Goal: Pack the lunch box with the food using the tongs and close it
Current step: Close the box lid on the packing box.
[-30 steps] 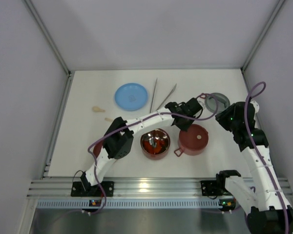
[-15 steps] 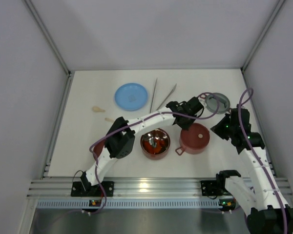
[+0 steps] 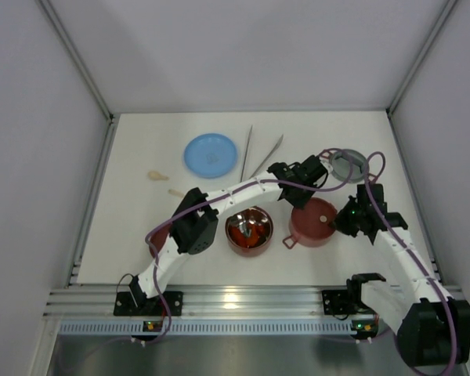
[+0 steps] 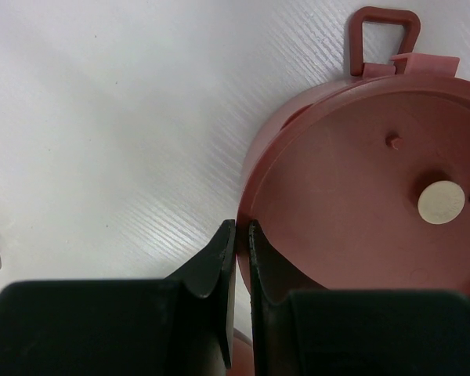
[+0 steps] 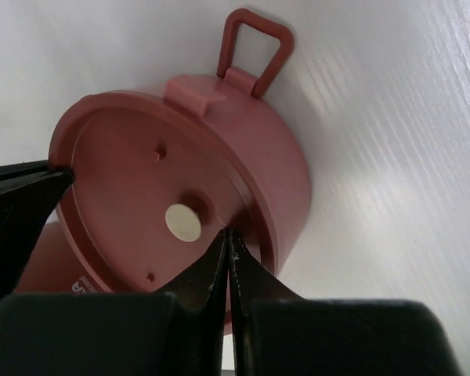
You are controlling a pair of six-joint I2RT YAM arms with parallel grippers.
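**Lidded bowl pinched at the rim, tongs untouched**

Low in the frame's centre, the open bowl holds the food on the tabletop. Just right of it is the lidded bowl (maroon disc on top). The left gripper pinches its upper-left rim. The right gripper, closed on nothing, has its tips at the right rim. Farther back lie the grey top lid, the tongs and the blue plate.
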